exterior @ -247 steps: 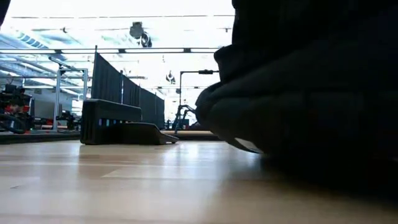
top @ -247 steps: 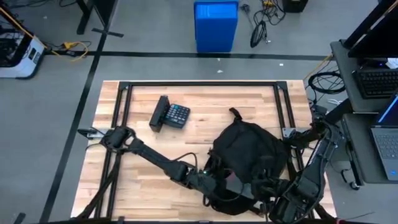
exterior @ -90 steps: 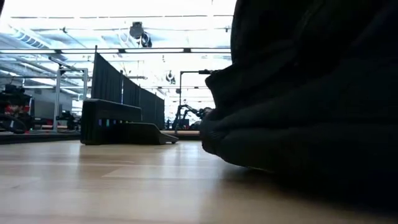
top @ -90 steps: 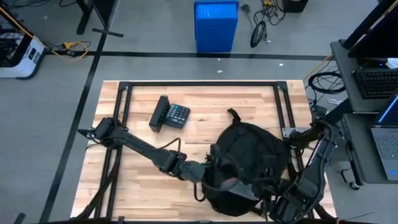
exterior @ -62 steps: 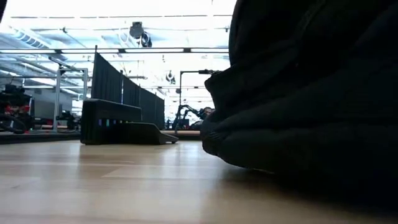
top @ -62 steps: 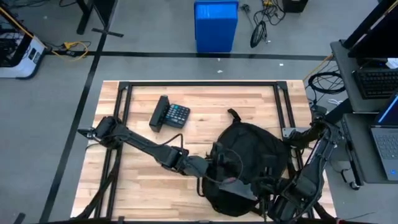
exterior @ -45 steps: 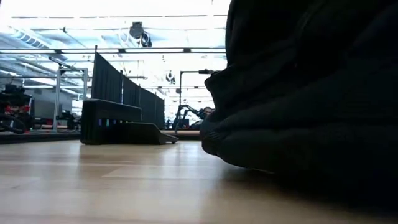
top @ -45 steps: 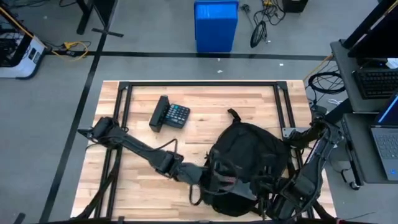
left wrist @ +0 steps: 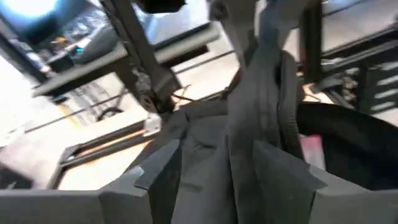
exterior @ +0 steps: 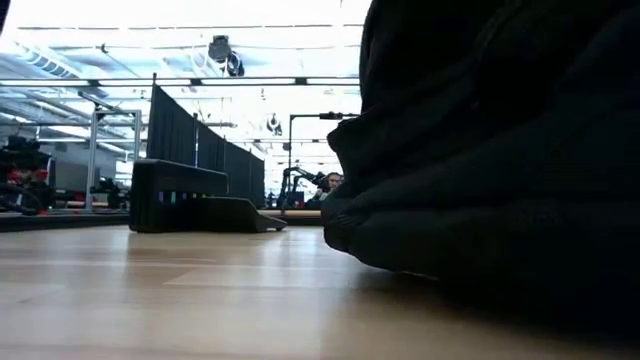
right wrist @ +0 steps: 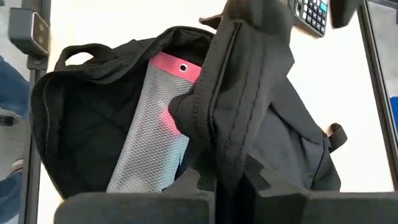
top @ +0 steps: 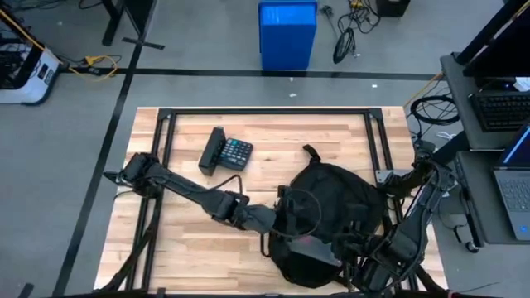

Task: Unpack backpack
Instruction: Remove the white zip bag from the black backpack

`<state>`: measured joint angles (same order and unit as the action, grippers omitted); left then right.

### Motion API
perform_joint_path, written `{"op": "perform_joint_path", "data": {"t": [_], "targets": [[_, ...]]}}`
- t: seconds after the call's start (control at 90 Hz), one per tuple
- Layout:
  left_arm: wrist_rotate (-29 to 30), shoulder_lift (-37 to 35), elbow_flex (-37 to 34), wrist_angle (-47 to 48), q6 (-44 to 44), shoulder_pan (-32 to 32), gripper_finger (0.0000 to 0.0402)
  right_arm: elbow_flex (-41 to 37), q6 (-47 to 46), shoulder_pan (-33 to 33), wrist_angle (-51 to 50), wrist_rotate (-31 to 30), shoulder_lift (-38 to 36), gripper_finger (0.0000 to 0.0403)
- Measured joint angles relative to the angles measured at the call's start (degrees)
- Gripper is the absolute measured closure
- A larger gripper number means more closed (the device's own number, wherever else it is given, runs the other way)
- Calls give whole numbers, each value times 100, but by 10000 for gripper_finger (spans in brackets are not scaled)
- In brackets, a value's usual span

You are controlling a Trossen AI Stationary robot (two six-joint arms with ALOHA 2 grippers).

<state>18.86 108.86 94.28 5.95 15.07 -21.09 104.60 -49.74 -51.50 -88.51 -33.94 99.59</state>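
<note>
Surface: you are working on a pale wooden butcher-block table [top: 190, 248] with a black metal frame [top: 265, 112] laid around its top.
Backpack: the large black fabric backpack [top: 331, 211], rounded and oval, lies toward 4 o'clock on the table, its top loop pointing to 12 o'clock. In the low view it fills the right side of the picture [exterior: 500, 150] and rests on the wood.
Opening: in the right wrist view you see the bag's mouth gaping, with a grey mesh pouch with a pink edge [right wrist: 155, 124] showing inside.
Left gripper: your left gripper [top: 291, 225] reaches in from 9 o'clock onto the backpack's left edge. In its wrist view the fingers [left wrist: 273, 180] are open around a fold of the black fabric.
Right gripper: your right gripper [top: 352, 248] sits at the backpack's 5 o'clock edge; its wrist view shows the fingers [right wrist: 193, 183] pinched on the black fabric edge of the bag's opening.
Calculator: a black calculator with blue and white keys [top: 226, 153] lies at 11 o'clock of the backpack, well apart from it.
Room: grey floor around the table, a blue plastic bin [top: 287, 33] at 12 o'clock beyond the table, a side desk with a laptop [top: 513, 186] at 3 o'clock, and cables on the floor. The low view shows dark partition panels [exterior: 200, 150] under bright ceiling lights.
</note>
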Motion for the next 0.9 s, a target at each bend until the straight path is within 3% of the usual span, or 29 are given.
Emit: {"op": "perform_joint_path", "data": {"t": [0.256, 0.411, 0.544, 0.689, 0.844, 0.9], "targets": [[-446, -4, 0, 84, -57, 85, 360, 0, -125, 57, 76, -1, 0, 403], [-443, -150, -4, 125, 6, -89, 380, 0, -192, 57, 87, 55, 0, 403], [-424, -294, -2, 51, 75, -343, 354, 0, -208, 84, 72, 78, 0, 403], [-361, -293, -2, 96, 81, -548, 292, 0, -190, 114, 43, 89, 0, 403], [632, -185, 1, 125, 62, -546, 215, 0, -170, 131, 48, 92, 0, 403], [659, -94, 0, 178, 40, -450, 189, 0, -168, 143, 53, 93, 0, 403]]}}
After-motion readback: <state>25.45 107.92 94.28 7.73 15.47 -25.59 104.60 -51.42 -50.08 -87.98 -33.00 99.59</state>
